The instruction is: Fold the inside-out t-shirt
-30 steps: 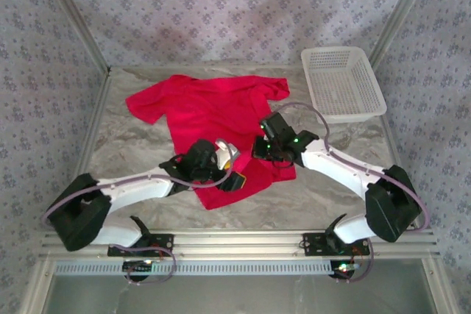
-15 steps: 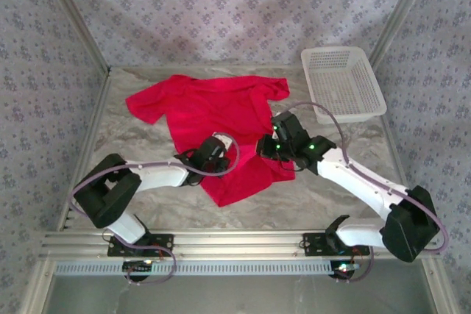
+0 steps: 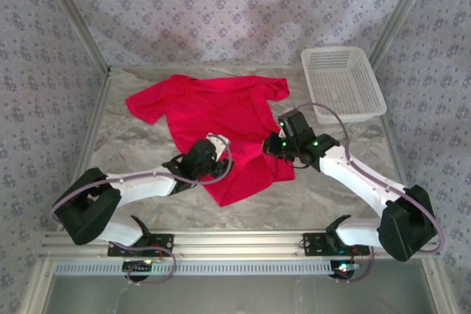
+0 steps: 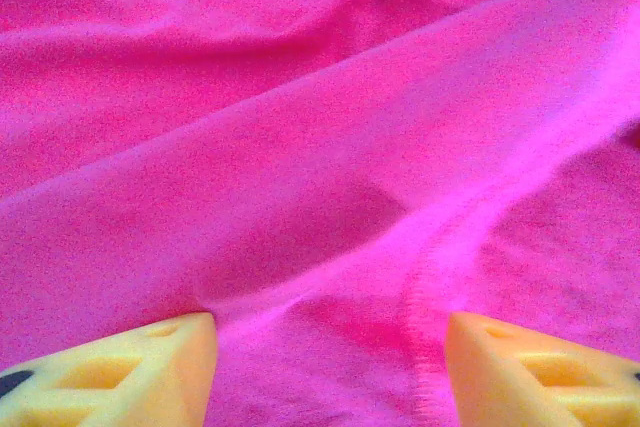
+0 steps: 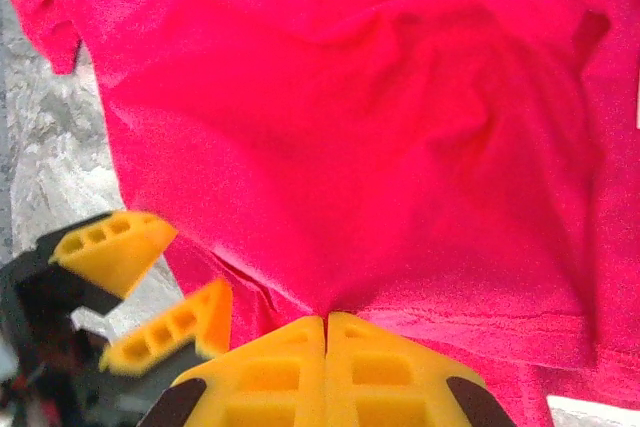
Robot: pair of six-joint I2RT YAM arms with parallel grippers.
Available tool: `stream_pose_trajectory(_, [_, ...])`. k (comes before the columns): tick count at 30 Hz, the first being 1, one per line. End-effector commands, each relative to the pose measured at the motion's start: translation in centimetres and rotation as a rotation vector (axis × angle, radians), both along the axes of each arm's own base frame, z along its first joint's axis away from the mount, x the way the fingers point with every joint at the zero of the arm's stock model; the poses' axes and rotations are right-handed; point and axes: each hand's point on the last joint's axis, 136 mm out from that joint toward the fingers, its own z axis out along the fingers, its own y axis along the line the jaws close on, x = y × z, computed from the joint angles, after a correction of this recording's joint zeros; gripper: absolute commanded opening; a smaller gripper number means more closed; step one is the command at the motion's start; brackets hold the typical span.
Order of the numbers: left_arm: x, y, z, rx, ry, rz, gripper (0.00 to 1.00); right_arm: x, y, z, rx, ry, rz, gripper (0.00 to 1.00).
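Nearest the arms, the bright red, short-sleeved cloth t-shirt (image 3: pixel 221 112) lay askew on the grey marbled table (image 3: pixel 125 148), its hem toward the near edge and its sleeves spread far left and far right. The left gripper (image 3: pixel 210 158) sat low on the near-left part of the cloth, its yellow fingers (image 4: pixel 150 367) standing apart with fabric lying loose between them, nothing pinched. To its right, the right gripper (image 3: pixel 272 145) was pressed closed on the t-shirt's upper-layer hem, creases running into its meeting tips (image 5: pixel 325 322).

By its look the t-shirt was light, limp and not slippery. It would likely sag and bunch wherever unsupported, so the stitched hem or a side edge, taken at two spread points, seemed the best hold.

Between the fingers the left wrist view gave the stitched seam line (image 4: pixel 415 347), too fine to read from overhead. The right wrist view showed the pinch itself and the left gripper's parted fingers (image 5: pixel 110 247) beside it. The overhead view gave the whole layout, with a white mesh plastic basket (image 3: pixel 342 82) at the far right, near the right sleeve but not touching.
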Motion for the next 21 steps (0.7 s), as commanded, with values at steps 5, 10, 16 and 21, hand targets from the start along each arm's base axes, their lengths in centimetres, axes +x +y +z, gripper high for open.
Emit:
stream_pose_trajectory(5, [1.4, -4.0, 1.6, -0.03, -0.189, -0.001, 0.66, 0.4, 0.5, 0.9, 0.051, 0.018, 0.011, 0.0])
stream_pose_trajectory(10, [2.8, -6.5, 1.0, 0.074, -0.282, 0.037, 0.66, 0.3, 0.5, 1.1, 0.068, 0.026, 0.007, 0.0])
stream_pose_trajectory(16, [3.2, -8.2, 0.4, 0.077, -0.289, 0.03, 0.67, 0.4, -0.2, 1.8, 0.077, 0.022, -0.006, 0.0])
stream_pose_trajectory(21, [4.3, -7.9, -0.8, 0.139, -0.3, 0.082, 0.74, 0.3, -0.6, 2.2, 0.088, 0.017, -0.016, 0.0])
